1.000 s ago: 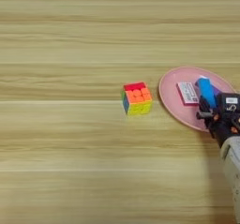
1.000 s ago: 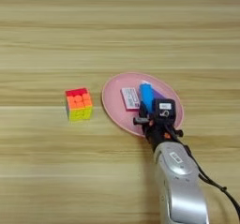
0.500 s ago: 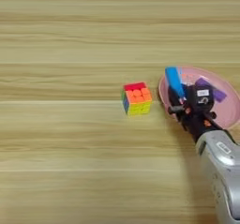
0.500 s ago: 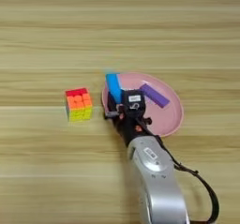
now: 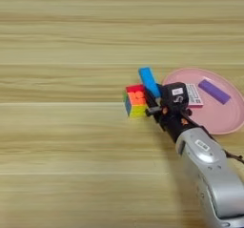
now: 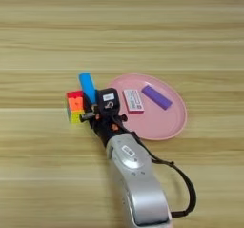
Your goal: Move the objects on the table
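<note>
— While the silver forearm [image 6: 138,179] reaches up from the bottom edge, where does the pincer sit?

— The right gripper [image 6: 90,108] sits just left of the round pink plate [image 6: 169,122], off its rim, right beside the small multicoloured puzzle cube [image 5: 136,100]. The gripper's black body is on the cube's right side, very near it; whether they touch I cannot tell.

— And the blue oblong block [image 5: 149,82]?

— It sticks up and away from the gripper's tip, slanting toward the upper left. Its lower end disappears at the black fingers, so the pincer appears to be pinched on that end. The block's upper part stands out over the bare table [image 5: 62,46], just above and to the right of the cube and just outside the plate's left rim.

— Is the block touching the cube?

— They look close, the block's lower stretch passing by the cube's upper right corner, but I cannot say whether there is contact.

— What lies on the plate?

— Two things. The white-and-red card-like piece [image 6: 133,100] lies flat in the left half of the plate, close to the gripper's body. The purple oblong block [image 6: 157,97] lies flat to the card's right, set at a slant, near the plate's far side. The two are near one another but apart.

— And the cube itself?

— It rests on the wood to the left of the plate, with red on top and orange and yellow on its near face.
</note>
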Controlling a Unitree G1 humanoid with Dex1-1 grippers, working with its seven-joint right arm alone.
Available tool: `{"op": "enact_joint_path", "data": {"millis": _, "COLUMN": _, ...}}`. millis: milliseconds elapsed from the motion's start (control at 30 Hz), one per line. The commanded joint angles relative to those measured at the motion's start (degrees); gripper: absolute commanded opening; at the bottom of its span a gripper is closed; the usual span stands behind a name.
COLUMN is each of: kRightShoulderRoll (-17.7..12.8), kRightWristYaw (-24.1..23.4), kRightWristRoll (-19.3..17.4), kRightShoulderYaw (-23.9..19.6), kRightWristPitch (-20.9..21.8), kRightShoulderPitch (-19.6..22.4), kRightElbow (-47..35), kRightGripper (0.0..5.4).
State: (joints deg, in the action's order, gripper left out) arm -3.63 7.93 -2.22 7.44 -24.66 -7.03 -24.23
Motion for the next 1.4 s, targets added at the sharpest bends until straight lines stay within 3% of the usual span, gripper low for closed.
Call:
{"op": "enact_joint_path", "data": {"millis": 33, "kRightShoulderRoll": 0.68, "kRightWristYaw": -0.4, "kRightWristRoll": 0.54, "kRightShoulderYaw": 1.12, "kRightWristPitch": 1.66, "kRightShoulderPitch": 3.25, "kRightElbow": -0.27, "kRightGripper": 1.42}}
{"op": "enact_joint_path", "data": {"millis": 233, "kRightShoulderRoll": 0.66, "kRightWristYaw": -0.4, "kRightWristRoll": 1.37, "kRightShoulderYaw": 2.29, "kRightWristPitch": 1.95, "kRightShoulderPitch": 3.02, "kRightElbow": 1.24, "kRightGripper": 1.42}}
{"op": "enact_joint_path", "data": {"millis": 433, "kRightShoulderRoll": 0.27, "kRightWristYaw": -0.27, "kRightWristRoll": 1.73, "kRightShoulderYaw": 3.36, "kRightWristPitch": 0.35, "kRightShoulderPitch": 1.42, "kRightElbow": -2.19, "kRightGripper": 1.42}}
{"op": "enact_joint_path", "data": {"millis": 967, "kRightShoulderRoll": -0.16, "kRightWristYaw": -0.59, "kRightWristRoll": 2.21, "kRightShoulderYaw": 2.47, "kRightWristPitch": -0.71, "kRightShoulderPitch": -0.01, "kRightElbow": -2.43, "kRightGripper": 1.42}}
{"op": "enact_joint_path", "data": {"millis": 1000, "kRightShoulderRoll": -0.18, "kRightWristYaw": -0.6, "kRightWristRoll": 2.24, "kRightShoulderYaw": 2.45, "kRightWristPitch": -0.68, "kRightShoulderPitch": 0.0, "kRightElbow": -2.42, "kRightGripper": 1.8}}
{"op": "enact_joint_path", "data": {"millis": 1400, "kRightShoulderRoll": -0.03, "kRightWristYaw": -0.61, "kRightWristRoll": 2.1, "kRightShoulderYaw": 2.18, "kRightWristPitch": -0.2, "kRightShoulderPitch": -0.22, "kRightElbow": -3.51, "kRightGripper": 3.43}}
